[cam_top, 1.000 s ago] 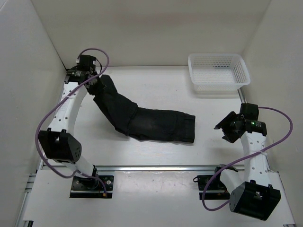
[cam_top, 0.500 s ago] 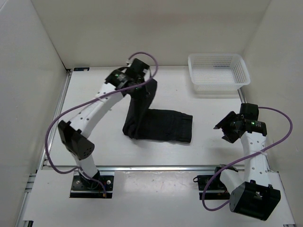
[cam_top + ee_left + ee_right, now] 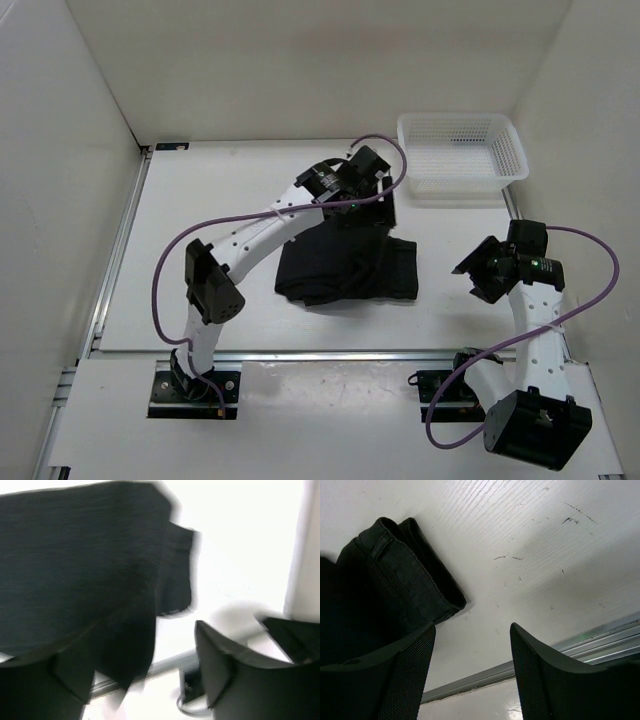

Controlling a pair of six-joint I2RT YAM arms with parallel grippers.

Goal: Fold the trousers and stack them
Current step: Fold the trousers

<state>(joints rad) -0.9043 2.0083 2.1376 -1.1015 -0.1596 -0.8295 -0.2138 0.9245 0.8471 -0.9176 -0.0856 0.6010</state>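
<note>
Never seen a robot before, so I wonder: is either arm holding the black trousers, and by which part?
Nothing looks held. The left end effector hangs open over the folded trousers; the right end effector is open, off to the side.

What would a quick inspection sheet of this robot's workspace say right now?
Surface: white table, a few dark scuffs near the right arm.
Job's things: black trousers, folded into a bundle mid-table.
Clutter: white mesh basket in the far right corner, apart from the trousers; nothing else seen.
Grippers: left gripper over the trousers, jaws apart, view blurred; right gripper open, holding nothing, beside the trousers.
Cables: purple cable looped along the left arm, another along the right.
Surroundings: white walls on three sides; metal rail at the near edge.
</note>
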